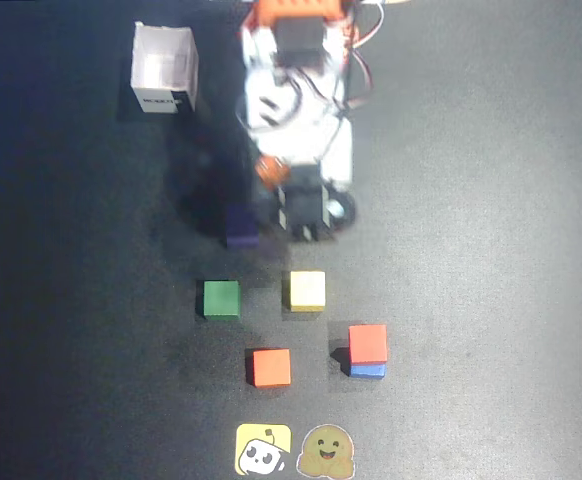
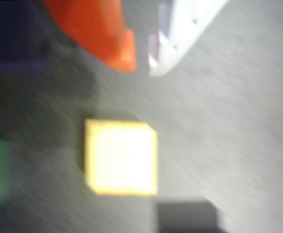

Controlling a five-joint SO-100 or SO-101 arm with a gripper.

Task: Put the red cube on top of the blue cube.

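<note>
red cube [image 1: 368, 342]: stacked on blue cube [image 1: 369, 370]
claw [image 2: 141, 65]: tips nearly together, empty, above mat between yellow cube [image 2: 122, 158] and robot's base

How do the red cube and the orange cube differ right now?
The red cube sits stacked on the blue cube; the orange cube rests directly on the mat. In the overhead view the red cube is right of the orange cube. The red cube looks slightly deeper red, the orange cube more orange. Both look the same size, lie square to the view, and neither is touched by the gripper.
</note>
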